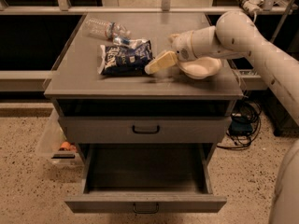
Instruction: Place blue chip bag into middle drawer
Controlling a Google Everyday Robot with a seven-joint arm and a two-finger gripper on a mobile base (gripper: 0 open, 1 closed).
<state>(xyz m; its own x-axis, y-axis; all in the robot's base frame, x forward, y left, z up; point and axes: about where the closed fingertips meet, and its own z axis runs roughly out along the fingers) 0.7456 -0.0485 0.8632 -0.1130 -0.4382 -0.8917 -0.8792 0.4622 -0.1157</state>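
Note:
The blue chip bag (pixel 124 58) lies flat on the grey cabinet top (pixel 93 85), left of centre, white lettering up. My gripper (pixel 160 62) is low over the top, just right of the bag's right end and touching or nearly touching it. The arm reaches in from the right, over a white bowl (pixel 202 69). The middle drawer (pixel 145 203) is the lower handled drawer. It is pulled out wide open and nothing shows inside it. The handled drawer above it (pixel 145 129) is shut.
A clear plastic bottle (pixel 104 29) lies at the back left of the top. A small silvery wrapper (pixel 129 42) sits just behind the bag. A clear bin (pixel 52 146) stands on the floor at the left. Cables (pixel 239 121) lie at the right.

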